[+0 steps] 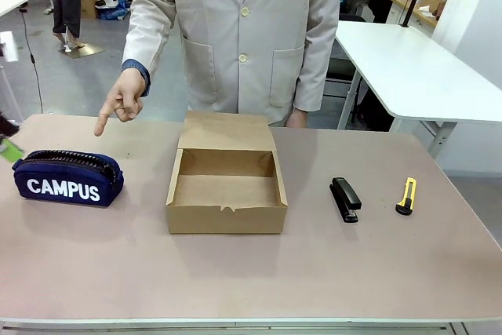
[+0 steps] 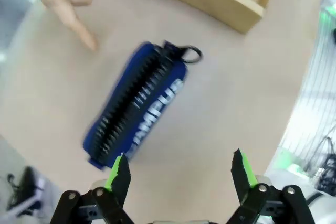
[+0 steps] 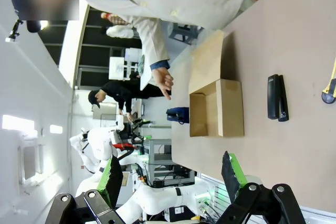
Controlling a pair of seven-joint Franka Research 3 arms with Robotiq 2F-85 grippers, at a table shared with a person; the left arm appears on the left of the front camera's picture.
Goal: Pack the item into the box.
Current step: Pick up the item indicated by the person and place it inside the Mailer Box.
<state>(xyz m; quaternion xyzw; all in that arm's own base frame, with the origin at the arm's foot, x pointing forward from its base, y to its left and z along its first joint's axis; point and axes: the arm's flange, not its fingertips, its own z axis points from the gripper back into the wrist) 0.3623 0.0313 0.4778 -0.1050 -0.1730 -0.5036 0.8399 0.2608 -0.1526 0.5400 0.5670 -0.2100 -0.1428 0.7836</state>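
This is an open workshop room, and a person in a light coat stands at the far edge of the pale brown tabletop [image 1: 251,272]. The soft navy-blue zippered pouch with white "CAMPUS" lettering [image 1: 67,180] lies at the left of the front view. It is well apart from the shallow brown cardboard box [image 1: 226,186] at the centre, whose flap lid is folded back and whose inside is bare. The person's hand [image 1: 123,100] points a finger down towards the pouch.

My left gripper [image 2: 180,157] hangs off to the side of the pouch, spread wide and holding nothing. In the left wrist view the pouch lies diagonally, up and left of my finger gap. I judge I should centre over its middle, roll the wrist so my fingers straddle its narrow width, and close on the body rather than the zip ring. It is soft and will likely sag, so I should lift it clear of the box wall and lay it lengthwise.

My right gripper [image 3: 169,158] is likewise spread and empty. A black stapler [image 1: 345,198] and a yellow utility knife [image 1: 405,195] lie right of the box.

The left wrist view is blurred, smearing the lettering. I cannot tell how full the pouch is.
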